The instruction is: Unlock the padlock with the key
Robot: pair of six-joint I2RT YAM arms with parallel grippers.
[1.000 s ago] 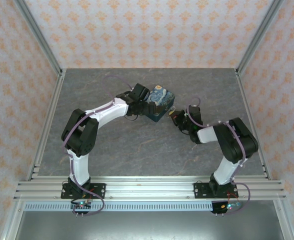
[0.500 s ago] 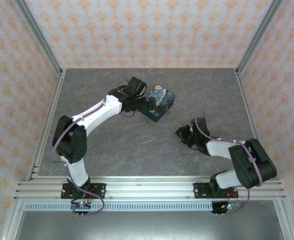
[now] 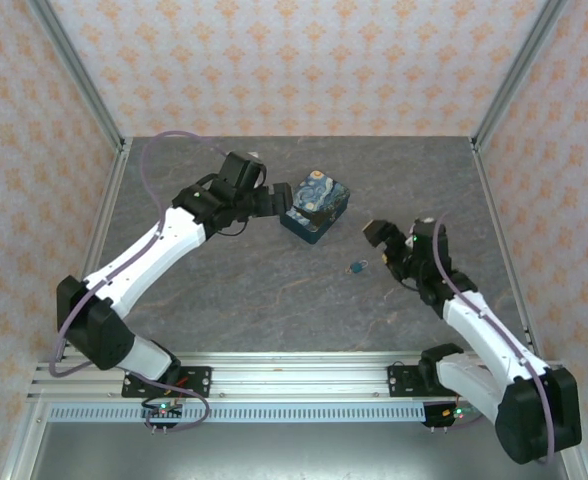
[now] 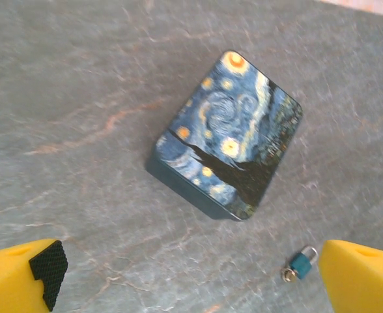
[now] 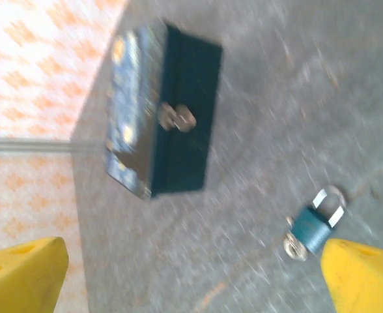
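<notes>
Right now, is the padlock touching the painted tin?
Apart. The left wrist view shows bare table between the padlock and the tin.

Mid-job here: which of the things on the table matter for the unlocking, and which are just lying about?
For the job: teal padlock; small metal key at its base.
Also for the job: Starry Night tin, lid shut, apart from both.

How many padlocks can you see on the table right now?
1. The teal padlock lies loose on the grey table, nearer the arms' bases than the Starry Night tin and apart from it.
</notes>
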